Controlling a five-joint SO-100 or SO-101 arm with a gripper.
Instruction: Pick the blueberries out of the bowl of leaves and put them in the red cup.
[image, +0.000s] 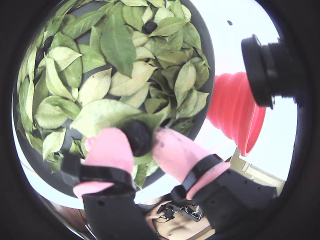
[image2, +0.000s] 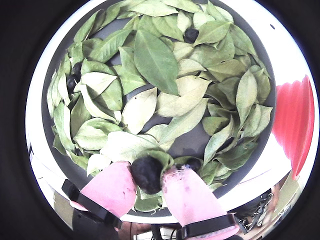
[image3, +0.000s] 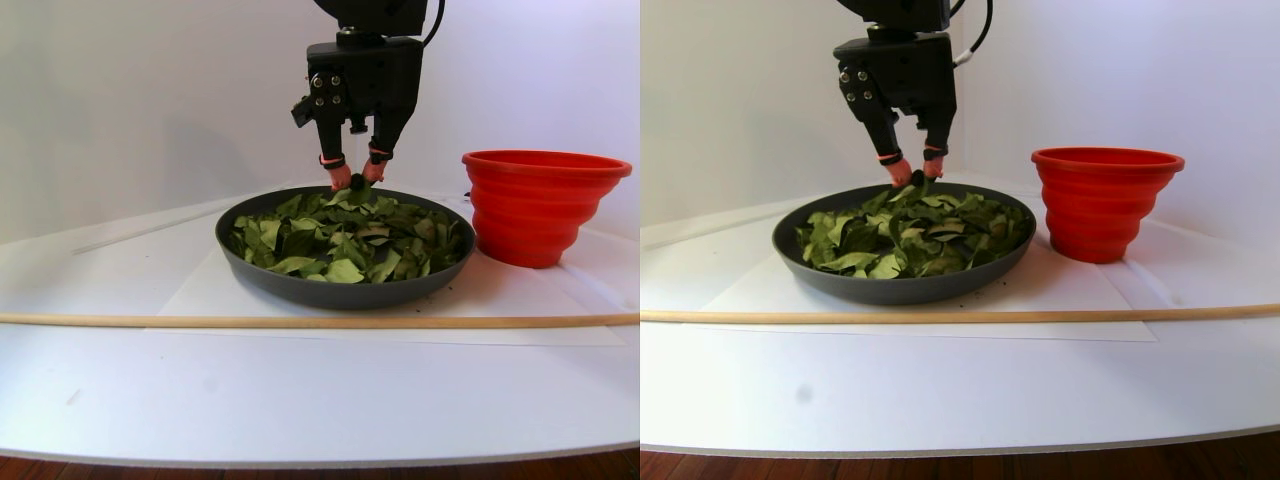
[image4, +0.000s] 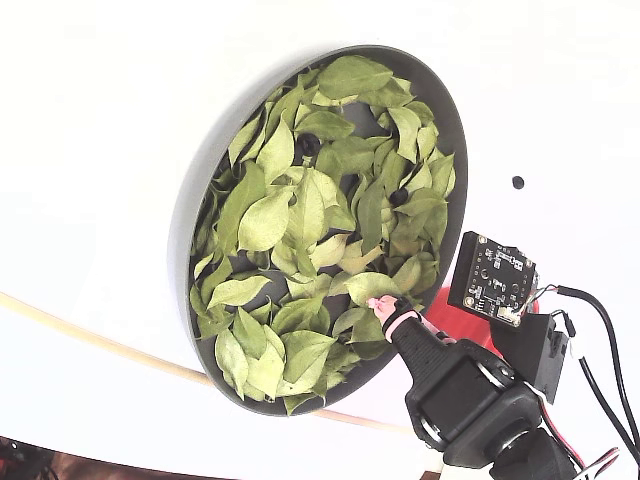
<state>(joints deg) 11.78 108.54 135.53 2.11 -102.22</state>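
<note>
My gripper is shut on one of the blueberries, which sits dark and round between the pink fingertips with a leaf pressed against it. The gripper hangs over the back edge of the dark grey bowl, just above the green leaves. In the stereo pair view the gripper is low over the bowl's back rim. Other blueberries lie among the leaves, one far from the fingers and others seen from above. The red cup stands upright right beside the bowl.
A thin wooden stick lies across the white table in front of the bowl. A tiny flat black dot marks the table beyond the bowl. A black camera housing juts in beside the cup. The arm covers most of the cup from above.
</note>
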